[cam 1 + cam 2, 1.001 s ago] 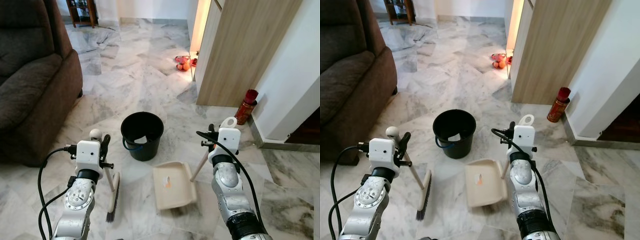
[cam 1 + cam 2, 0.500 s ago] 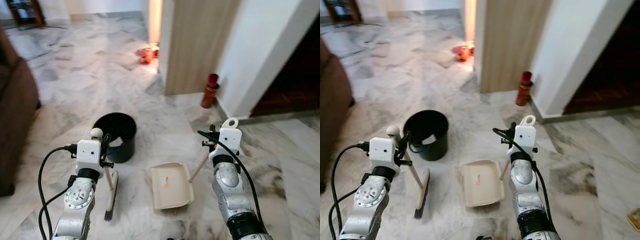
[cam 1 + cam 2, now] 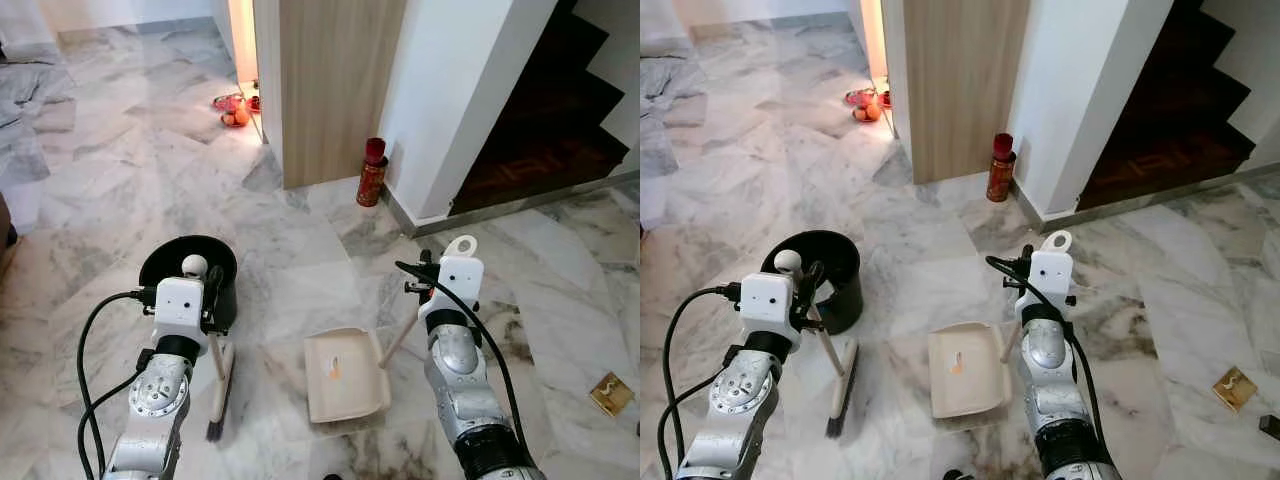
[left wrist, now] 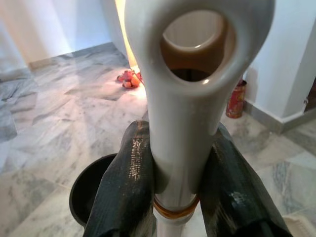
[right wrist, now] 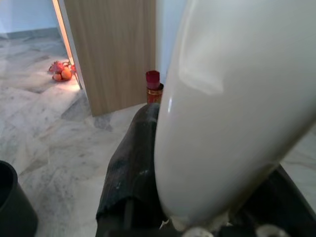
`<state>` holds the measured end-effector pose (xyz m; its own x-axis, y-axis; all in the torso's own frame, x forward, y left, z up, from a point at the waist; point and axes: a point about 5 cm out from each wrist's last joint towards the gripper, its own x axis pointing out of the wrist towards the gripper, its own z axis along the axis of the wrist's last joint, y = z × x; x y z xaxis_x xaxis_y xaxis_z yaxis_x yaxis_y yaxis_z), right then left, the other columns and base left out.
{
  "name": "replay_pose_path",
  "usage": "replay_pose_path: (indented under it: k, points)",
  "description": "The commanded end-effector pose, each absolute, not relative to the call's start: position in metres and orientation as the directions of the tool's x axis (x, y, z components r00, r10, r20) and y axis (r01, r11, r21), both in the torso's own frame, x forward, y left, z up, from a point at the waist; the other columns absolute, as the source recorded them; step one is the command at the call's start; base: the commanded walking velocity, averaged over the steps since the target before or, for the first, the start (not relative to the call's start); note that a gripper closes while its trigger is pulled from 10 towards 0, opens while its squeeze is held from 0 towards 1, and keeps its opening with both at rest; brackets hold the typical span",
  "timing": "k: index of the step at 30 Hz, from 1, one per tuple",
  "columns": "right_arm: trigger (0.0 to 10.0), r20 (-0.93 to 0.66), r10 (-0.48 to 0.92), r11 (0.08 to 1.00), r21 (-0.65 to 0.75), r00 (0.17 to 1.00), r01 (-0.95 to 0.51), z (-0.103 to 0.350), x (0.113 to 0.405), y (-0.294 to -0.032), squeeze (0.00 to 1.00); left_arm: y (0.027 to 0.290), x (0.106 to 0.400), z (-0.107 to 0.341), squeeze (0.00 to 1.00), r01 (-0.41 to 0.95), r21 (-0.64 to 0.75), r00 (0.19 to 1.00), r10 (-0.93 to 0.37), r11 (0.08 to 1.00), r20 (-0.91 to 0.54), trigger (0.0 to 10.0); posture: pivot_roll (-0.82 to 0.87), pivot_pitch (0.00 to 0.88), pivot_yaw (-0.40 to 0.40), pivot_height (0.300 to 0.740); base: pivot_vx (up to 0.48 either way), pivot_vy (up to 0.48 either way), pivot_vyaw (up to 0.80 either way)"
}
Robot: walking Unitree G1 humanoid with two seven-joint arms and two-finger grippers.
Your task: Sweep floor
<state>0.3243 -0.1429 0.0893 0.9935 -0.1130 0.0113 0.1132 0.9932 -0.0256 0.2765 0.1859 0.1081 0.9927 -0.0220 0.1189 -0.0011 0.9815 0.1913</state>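
Observation:
My left gripper (image 3: 207, 297) is shut on the cream handle of a short broom (image 3: 220, 392); its bristles rest on the marble floor beside my left arm. In the left wrist view the black fingers (image 4: 123, 187) clamp the handle (image 4: 187, 98) just below its hanging hole. My right gripper (image 3: 424, 281) is shut on the stick handle of a cream dustpan (image 3: 345, 376), which lies flat on the floor between my arms with a small orange scrap in it. In the right wrist view one finger (image 5: 132, 173) presses against that handle (image 5: 227, 98).
A black bucket (image 3: 172, 266) stands on the floor just beyond the broom. A red can (image 3: 372, 172) sits at the foot of the white wall by a wooden panel (image 3: 335, 80). Dark stairs (image 3: 545, 120) rise at the right. A small tan item (image 3: 610, 392) lies on the floor, far right.
The camera has swung to the right: the sofa has left the picture and the stairs have come in. Both grippers keep their hold on the broom and the dustpan.

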Motion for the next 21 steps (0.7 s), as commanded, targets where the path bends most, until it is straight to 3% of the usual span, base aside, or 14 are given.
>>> replay_pose_path:
  k: [1, 21]
  points:
    - [10.0, 0.032, -0.136, 0.99, -0.028, 0.99, 0.137, 0.0946, 0.326, -0.1506, 0.0, 0.1791, 0.2783, 0.113, 0.0, 0.015, 0.2, 0.989, -0.044, 0.98, 0.14, 10.0, 0.0, 0.096, -0.035, 0.74, 0.0, 0.0, -0.8]
    - [10.0, 0.028, -0.137, 0.99, -0.026, 0.99, 0.138, 0.094, 0.3257, -0.1492, 0.0, 0.1799, 0.2789, 0.1132, 0.0, 0.015, 0.204, 0.989, -0.044, 0.979, 0.139, 10.0, 0.0, 0.099, -0.031, 0.74, 0.0, 0.0, -0.8]
